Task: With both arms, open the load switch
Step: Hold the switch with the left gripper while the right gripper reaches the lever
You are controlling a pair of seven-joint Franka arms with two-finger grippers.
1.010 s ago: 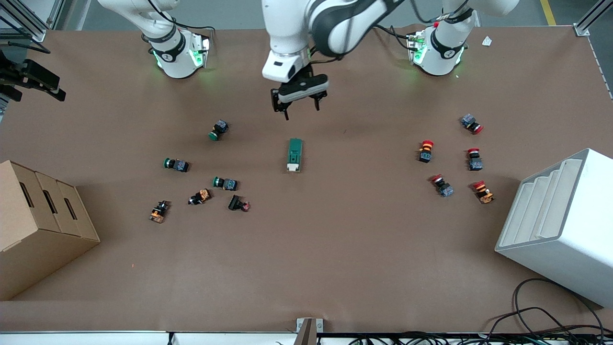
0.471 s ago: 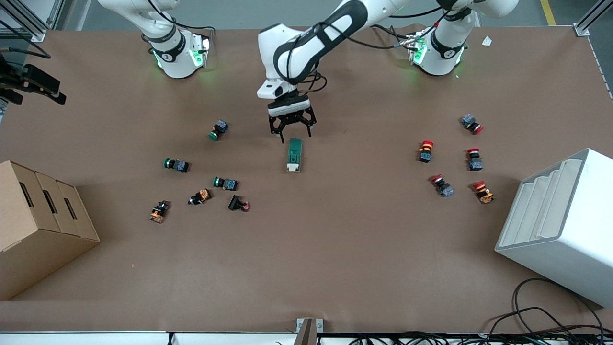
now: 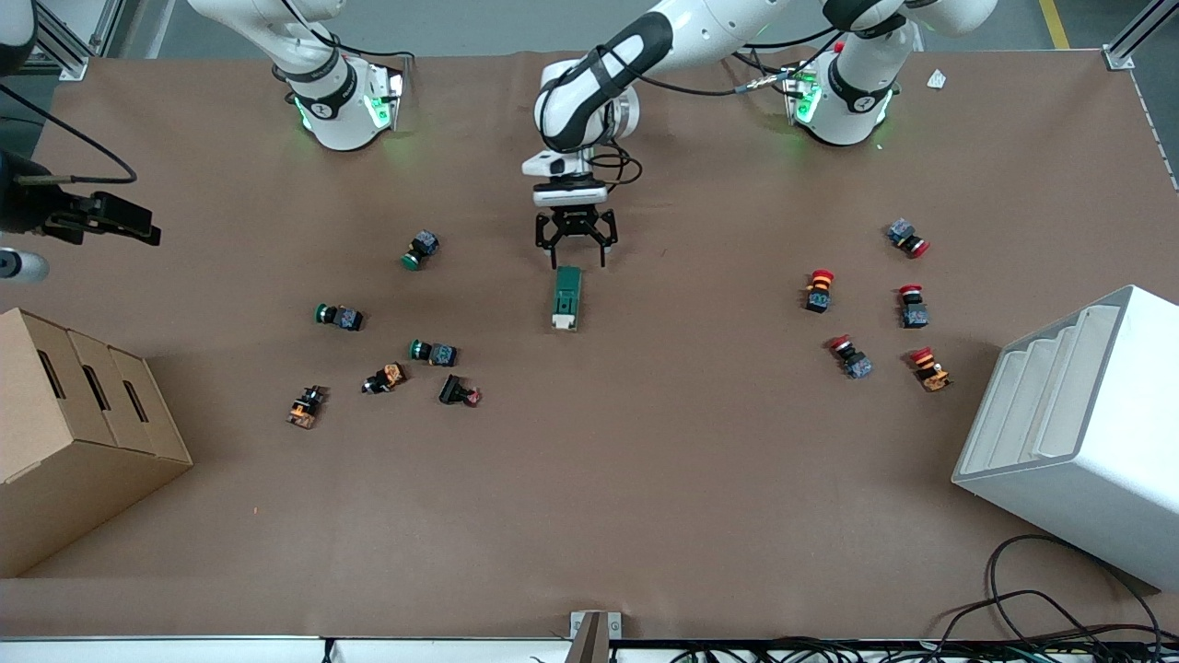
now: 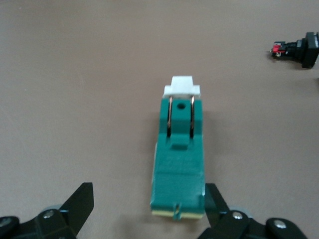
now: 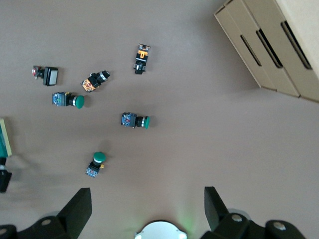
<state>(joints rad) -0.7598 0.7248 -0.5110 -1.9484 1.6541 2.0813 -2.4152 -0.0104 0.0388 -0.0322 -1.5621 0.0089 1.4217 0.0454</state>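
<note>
The load switch (image 3: pixel 567 297) lies flat at the table's middle, a dark-green block with its white lever (image 3: pixel 563 321) at the end nearer the front camera. In the left wrist view the load switch (image 4: pixel 180 164) has two wire loops on top below the white lever (image 4: pixel 182 87). My left gripper (image 3: pixel 575 247) is open and low over the switch's lever-free end. That end sits between the fingers of the left gripper (image 4: pixel 148 199), close against one finger (image 4: pixel 215 199). My right gripper (image 5: pixel 144 209) is open and empty, high above the table near its own base.
Green and orange push-buttons (image 3: pixel 433 352) lie scattered toward the right arm's end, red ones (image 3: pixel 819 289) toward the left arm's end. A cardboard box (image 3: pixel 74 433) and a white stepped bin (image 3: pixel 1078 433) stand at the two ends. Cables (image 3: pixel 1032 608) trail at the front edge.
The left arm has swung down and its open gripper has dropped from high over the table's middle to the load switch's lever-free end. The switch has not moved.
</note>
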